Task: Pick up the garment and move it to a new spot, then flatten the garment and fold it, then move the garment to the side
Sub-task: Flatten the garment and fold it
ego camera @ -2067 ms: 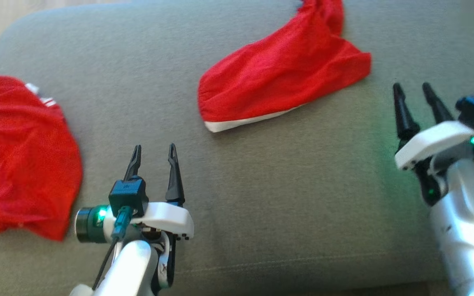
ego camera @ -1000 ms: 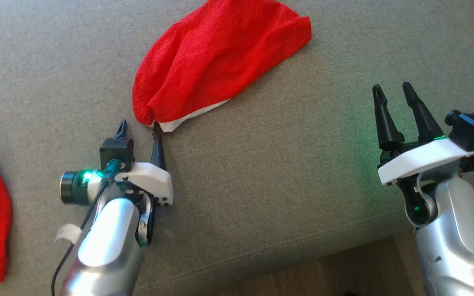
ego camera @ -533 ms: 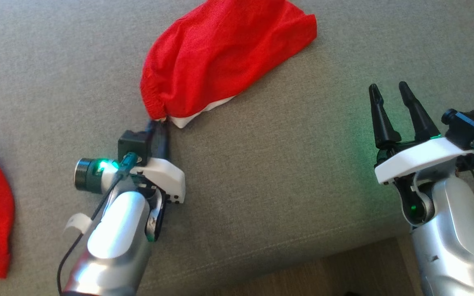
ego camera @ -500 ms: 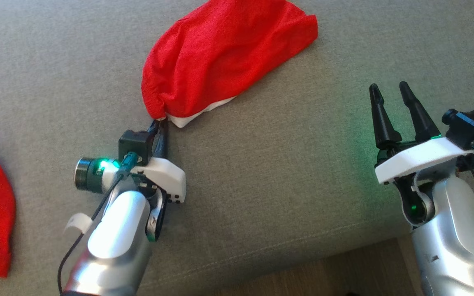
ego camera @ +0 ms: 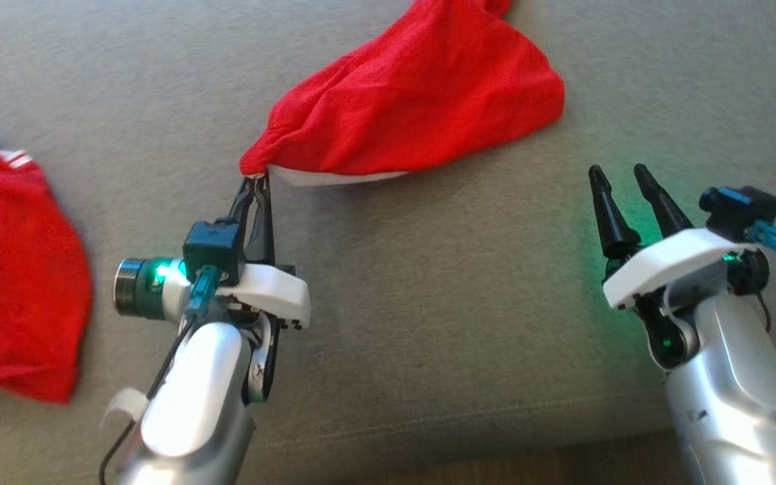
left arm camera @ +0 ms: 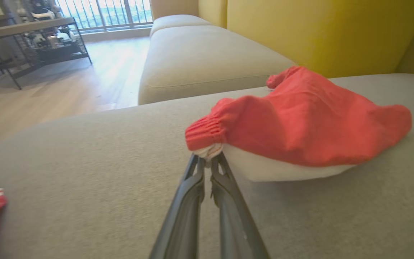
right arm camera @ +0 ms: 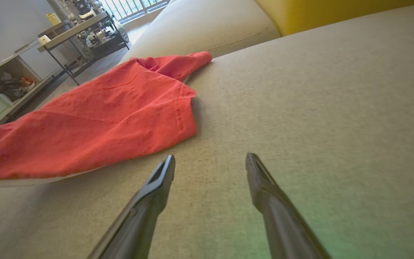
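Note:
The garment (ego camera: 422, 114) is red with a white inner layer and lies on the grey sofa cushion (ego camera: 428, 303). My left gripper (ego camera: 258, 179) is shut on its near-left corner. In the left wrist view the two fingers meet at the ribbed red edge of the garment (left arm camera: 300, 122), with the left gripper (left arm camera: 208, 158) pinching red and white fabric. My right gripper (ego camera: 620, 172) stands open above bare cushion, to the right of the garment. The right wrist view has the right gripper (right arm camera: 210, 160) open, and the garment (right arm camera: 102, 118) lies to its left.
A second red cloth (ego camera: 11, 269) with a white striped edge lies at the cushion's left. The sofa's front edge (ego camera: 469, 421) runs near the bottom. A yellow backrest (left arm camera: 318, 32), another seat cushion (left arm camera: 207, 61), wooden floor and a metal shelf (left arm camera: 31, 36) lie beyond.
My left gripper went from open at the garment's corner to shut on it. The head camera shifted. The right gripper stayed open.

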`<state>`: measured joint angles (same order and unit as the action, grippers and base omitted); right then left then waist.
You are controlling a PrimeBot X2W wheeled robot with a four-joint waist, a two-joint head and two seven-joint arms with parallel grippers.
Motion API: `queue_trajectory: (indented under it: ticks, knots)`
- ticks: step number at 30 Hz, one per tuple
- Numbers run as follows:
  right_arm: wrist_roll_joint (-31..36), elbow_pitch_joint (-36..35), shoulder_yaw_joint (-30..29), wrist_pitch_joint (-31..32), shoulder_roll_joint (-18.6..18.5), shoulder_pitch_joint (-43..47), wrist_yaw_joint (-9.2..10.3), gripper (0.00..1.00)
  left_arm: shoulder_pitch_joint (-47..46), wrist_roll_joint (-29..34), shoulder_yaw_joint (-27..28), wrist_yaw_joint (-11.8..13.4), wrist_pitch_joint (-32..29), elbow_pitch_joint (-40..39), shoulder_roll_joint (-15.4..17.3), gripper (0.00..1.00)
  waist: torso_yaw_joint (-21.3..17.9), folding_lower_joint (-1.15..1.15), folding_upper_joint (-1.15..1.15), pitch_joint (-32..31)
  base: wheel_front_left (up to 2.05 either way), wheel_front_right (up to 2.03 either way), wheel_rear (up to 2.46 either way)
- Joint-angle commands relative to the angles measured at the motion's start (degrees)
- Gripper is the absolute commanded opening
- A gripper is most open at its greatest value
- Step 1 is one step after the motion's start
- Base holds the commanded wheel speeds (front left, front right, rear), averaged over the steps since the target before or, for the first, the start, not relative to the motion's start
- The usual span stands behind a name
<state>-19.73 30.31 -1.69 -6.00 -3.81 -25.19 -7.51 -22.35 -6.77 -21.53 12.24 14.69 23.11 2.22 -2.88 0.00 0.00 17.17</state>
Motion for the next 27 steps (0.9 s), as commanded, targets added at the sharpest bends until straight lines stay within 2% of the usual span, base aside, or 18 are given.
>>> queue_trajectory:
  ticks: [1, 7, 12, 20, 27]
  knots:
    - [-0.2, -0.8, 1.2, 0.3, 0.6, -2.5, 0.02, 1.0, -0.5, 0.7, 2.0, 0.7, 0.3, -2.9, 0.7, 0.0, 2.0, 0.0, 0.0, -0.4, 0.0, 0.0, 0.0]
    - [-0.2, 5.8, 2.7, 0.5, 0.2, -5.5, 0.02, 1.0, 1.6, 1.4, 1.6, 1.7, 0.3, -6.8, 0.7, 0.0, 5.7, 0.0, 0.0, 0.2, 0.0, 0.0, 0.0]
    - [0.9, 10.8, 6.1, -0.2, -1.7, -7.8, 0.02, 1.0, 2.1, 1.0, 0.5, 2.2, 0.3, -7.6, 0.7, 0.0, 7.8, 0.0, 0.0, 1.1, 0.0, 0.0, 0.0]
    - [3.3, 17.9, 12.4, -2.8, -4.6, -11.9, 0.02, 1.0, 1.3, 0.1, -1.1, 3.0, 0.3, -8.0, 0.7, 0.0, 9.7, 0.0, 0.0, 2.5, 0.0, 0.0, 0.0]
    - [1.5, 20.8, 16.7, -5.4, -5.3, -14.3, 0.02, 1.0, 0.9, -0.7, -2.0, 3.5, 0.3, -7.9, 0.7, 0.0, 10.4, 0.0, 0.0, 2.7, 0.0, 0.0, 0.0]
